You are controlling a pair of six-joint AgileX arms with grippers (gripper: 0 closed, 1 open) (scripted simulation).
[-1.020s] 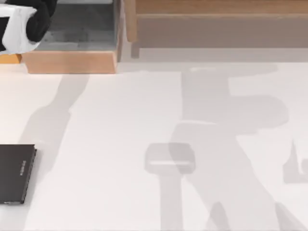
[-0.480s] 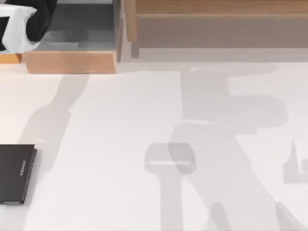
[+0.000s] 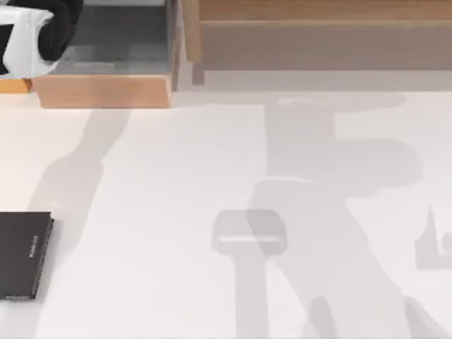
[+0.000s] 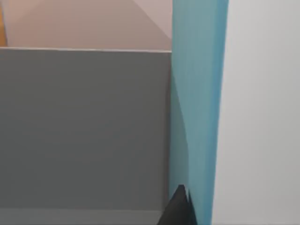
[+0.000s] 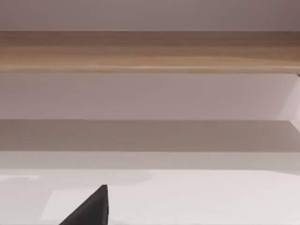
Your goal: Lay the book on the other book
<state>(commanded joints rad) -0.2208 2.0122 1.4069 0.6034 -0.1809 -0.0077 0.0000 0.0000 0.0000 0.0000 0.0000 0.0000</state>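
Book point(image 4: 199, 93) smooth teal slab; other book point(image 3: 21, 256) thin, flat, black.

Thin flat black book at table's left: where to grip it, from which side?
Probably the thin flat black book by its lettered spine edge, approached low from the top view's right. It lies flat on the white table, so a top-down pinch finds no opposing faces; the thin edge looks like the only graspable part.

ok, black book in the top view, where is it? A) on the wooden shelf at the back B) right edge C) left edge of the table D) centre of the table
C: the black book lies flat on the white table at its left edge, partly cut off by the frame, spine lettering facing right.
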